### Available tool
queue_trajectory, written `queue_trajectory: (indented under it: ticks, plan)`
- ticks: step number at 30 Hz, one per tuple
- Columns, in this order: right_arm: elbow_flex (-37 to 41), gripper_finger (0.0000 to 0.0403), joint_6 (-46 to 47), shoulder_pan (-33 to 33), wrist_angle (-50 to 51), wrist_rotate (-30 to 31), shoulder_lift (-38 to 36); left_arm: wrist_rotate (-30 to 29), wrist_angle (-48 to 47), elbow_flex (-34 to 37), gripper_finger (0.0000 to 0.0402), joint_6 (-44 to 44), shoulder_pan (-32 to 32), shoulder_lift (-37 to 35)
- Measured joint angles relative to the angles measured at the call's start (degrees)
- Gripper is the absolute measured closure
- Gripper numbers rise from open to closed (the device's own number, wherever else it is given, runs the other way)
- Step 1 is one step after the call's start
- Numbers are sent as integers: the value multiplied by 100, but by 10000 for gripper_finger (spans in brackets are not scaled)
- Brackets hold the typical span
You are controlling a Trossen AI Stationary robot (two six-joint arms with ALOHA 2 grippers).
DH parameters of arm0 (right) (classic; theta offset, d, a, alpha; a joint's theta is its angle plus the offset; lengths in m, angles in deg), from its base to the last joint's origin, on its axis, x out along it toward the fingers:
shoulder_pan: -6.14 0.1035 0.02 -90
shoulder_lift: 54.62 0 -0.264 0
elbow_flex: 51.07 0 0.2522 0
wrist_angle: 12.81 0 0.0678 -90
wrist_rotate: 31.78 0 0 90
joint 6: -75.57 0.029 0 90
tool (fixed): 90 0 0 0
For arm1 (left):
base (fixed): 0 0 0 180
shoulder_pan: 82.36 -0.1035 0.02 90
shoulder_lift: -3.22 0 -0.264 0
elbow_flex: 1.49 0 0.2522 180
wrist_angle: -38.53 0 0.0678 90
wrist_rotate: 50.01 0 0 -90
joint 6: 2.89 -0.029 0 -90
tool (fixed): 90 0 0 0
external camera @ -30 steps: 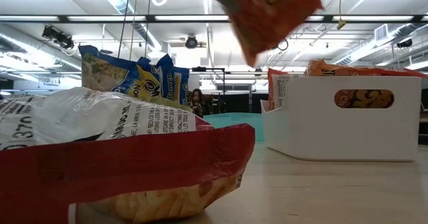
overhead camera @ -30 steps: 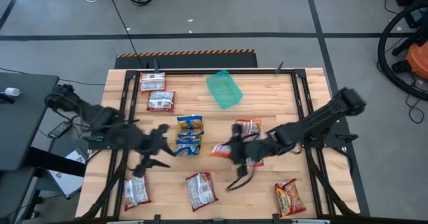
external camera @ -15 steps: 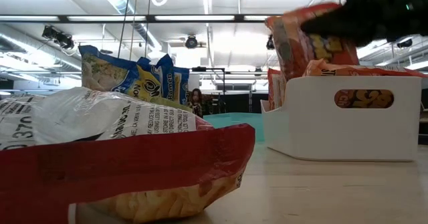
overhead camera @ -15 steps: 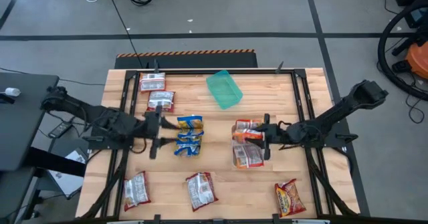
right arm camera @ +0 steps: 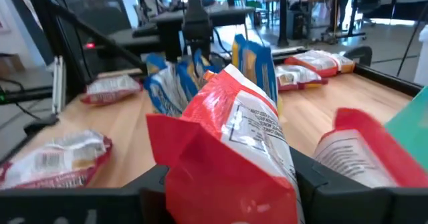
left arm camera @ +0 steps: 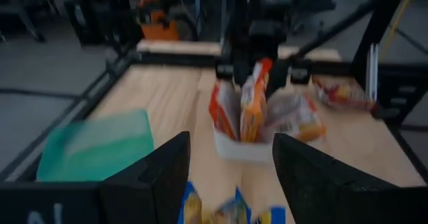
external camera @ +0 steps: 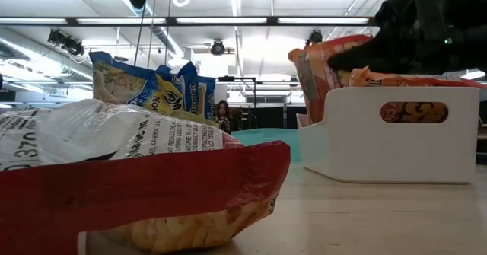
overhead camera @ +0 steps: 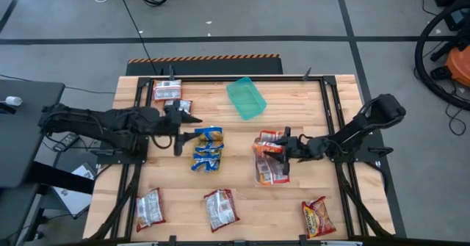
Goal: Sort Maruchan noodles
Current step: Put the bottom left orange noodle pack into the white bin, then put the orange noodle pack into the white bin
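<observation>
High view is showing the right end effector (overhead camera: 283, 147) releasing an orange-red packet (overhead camera: 269, 146) over the white tray (overhead camera: 258, 174) mid-counter. The left end effector (overhead camera: 185, 128), fingers spread, is hovering beside the blue packets (overhead camera: 208, 149). The crinkly packet is probably light and slippery; an edge pinch seems best.

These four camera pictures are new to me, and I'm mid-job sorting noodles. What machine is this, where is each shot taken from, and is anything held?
Two dark robot arms work at a wooden table. One picture looks straight down, one sits at table height, and one rides on each wrist.

The right gripper is opening its fingers around an orange-red packet, at the white tray that already holds similar packets. The left gripper is open and empty, by the blue-and-yellow packets.

Silvery white packets lie near the table's edges, and a green tray sits toward the far side.
</observation>
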Motion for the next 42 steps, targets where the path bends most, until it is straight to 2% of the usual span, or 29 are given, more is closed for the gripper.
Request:
queue_trajectory:
  ticks: [5,9,12,18,21,25,29,32,35,39,42]
  plan:
    - [-11,242,-97,124,172,6,-63,2,-249,288,184,290,10,-3]
    - [-130,217,-126,200,1224,47,-664,5,-154,563,184,410,11,-2]
    - [-464,196,-80,251,3050,204,-1305,4,-145,694,184,563,9,-7]
    - [-1740,160,318,269,7416,318,-2284,-172,-1220,699,184,1147,-246,-20]
    - [-2518,147,320,277,8965,306,-2473,-255,-1858,699,184,1311,-518,-20]
    - [-3551,142,301,281,10437,307,-2484,-681,-2109,699,184,1332,-1172,-22]
    - [-4146,142,326,463,10537,-27,-2301,-658,-2078,696,184,904,-2186,60]
    - [-4110,142,325,797,9719,-443,-2023,-651,-2097,701,184,484,-2976,192]
    - [-4081,142,577,1161,9414,-593,-1488,-516,-1922,693,184,158,-3643,414]
    - [-4080,142,1136,1473,9380,-477,-680,-80,-1602,695,184,-371,-4171,767]
    - [-4072,142,1459,1546,9467,-449,-235,86,-1353,697,184,-637,-4332,1039]
